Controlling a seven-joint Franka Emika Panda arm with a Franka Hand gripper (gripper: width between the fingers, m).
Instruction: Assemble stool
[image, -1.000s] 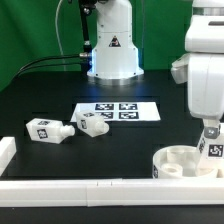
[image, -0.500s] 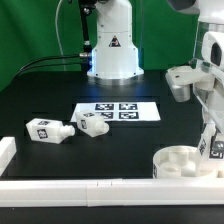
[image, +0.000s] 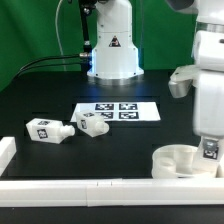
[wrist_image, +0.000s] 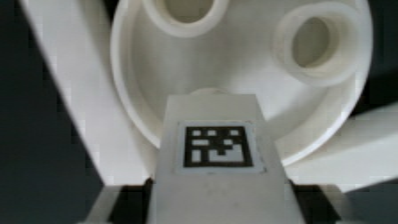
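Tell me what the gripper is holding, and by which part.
The gripper holds a stool leg by its wide body, over the seat.

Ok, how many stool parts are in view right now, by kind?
Legs: 3 (left leg and middle leg lying loose, held leg in the gripper)
Seat: 1
Total: 4

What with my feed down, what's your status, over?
Status: gripper shut on leg, held over seat. Two spare legs lying beside the marker board. No obstruction seen at seat.
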